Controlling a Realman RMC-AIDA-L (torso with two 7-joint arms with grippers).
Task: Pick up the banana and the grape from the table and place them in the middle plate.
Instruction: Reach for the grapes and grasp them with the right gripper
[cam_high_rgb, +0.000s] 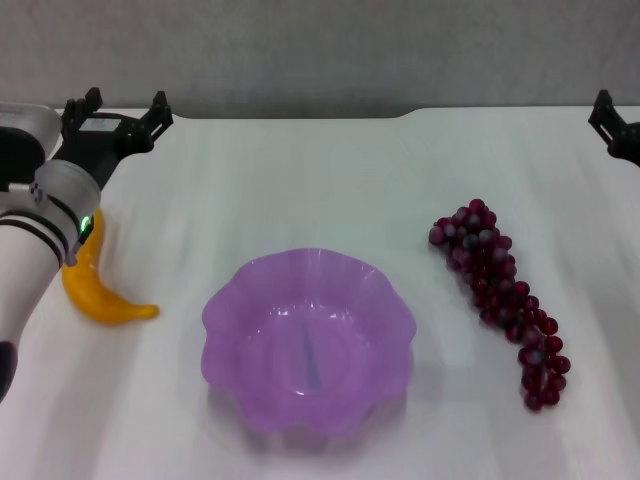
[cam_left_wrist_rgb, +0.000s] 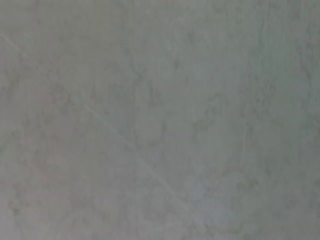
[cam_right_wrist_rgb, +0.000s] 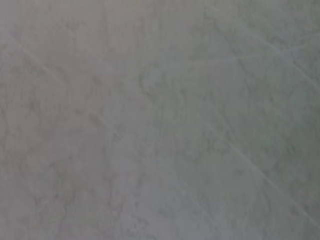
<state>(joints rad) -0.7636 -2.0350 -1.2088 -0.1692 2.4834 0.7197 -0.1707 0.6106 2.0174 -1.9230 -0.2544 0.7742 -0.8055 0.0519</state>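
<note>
- Two fruits lie on the bench (cam_high_rgb: 330, 170), neither yet in the middle plate (cam_high_rgb: 235, 300).
- Left gripper (cam_high_rgb: 122, 115), fingers apart, hangs beyond the banana (cam_high_rgb: 95, 290); the forearm hides the banana's far end, risking a misjudged grasp.
- Banana runs near-to-far, visible tip toward the plate.
- Grape (cam_high_rgb: 500, 295) lies diagonally right; it may sag when lifted.
- Right gripper (cam_high_rgb: 615, 125): fingers apart.

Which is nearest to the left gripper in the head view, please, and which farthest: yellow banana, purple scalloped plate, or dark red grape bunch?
From the left gripper, far left:
1. Yellow banana, left.
2. Purple scalloped plate, middle.
3. Dark red grape bunch, right.
</note>
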